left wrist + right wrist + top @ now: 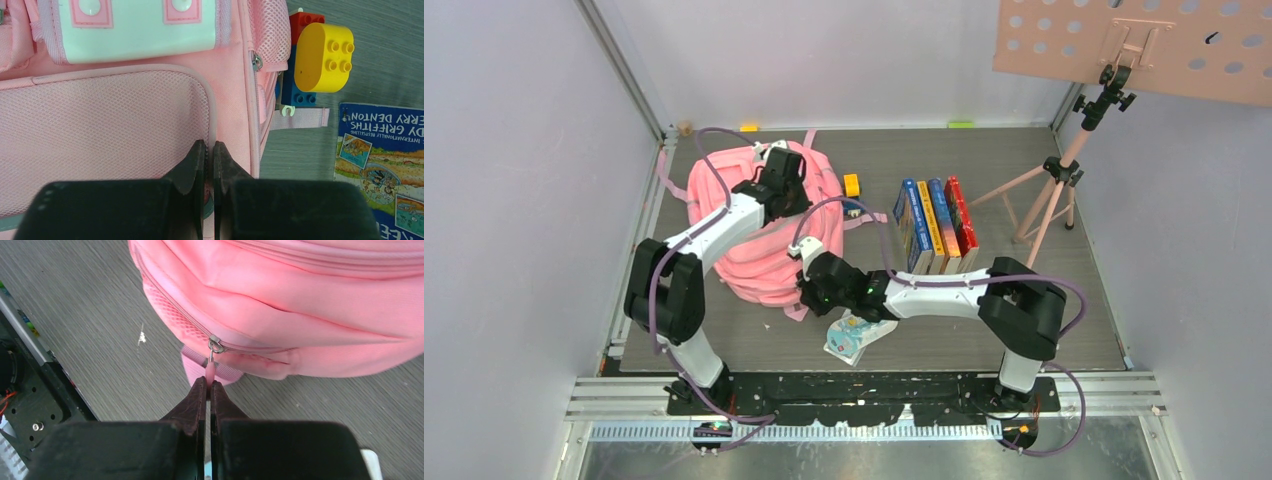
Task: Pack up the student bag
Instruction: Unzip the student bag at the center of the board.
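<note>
A: Where's the student bag (759, 262)?
B: Lying on the tabletop (759, 348), left of the books (936, 225). The left pincer (210, 159) pinches its pocket edge, likely to steady it.
A: And the right pincer (209, 390)?
B: Clamped on the pink zip tab (211, 371), ready to open it, I'd say.

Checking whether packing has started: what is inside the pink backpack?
Nothing inside shows: the student bag hides its interior under its own pink fabric. The right fingers pinch a zipper pull. Outside sit books and toy blocks.
</note>
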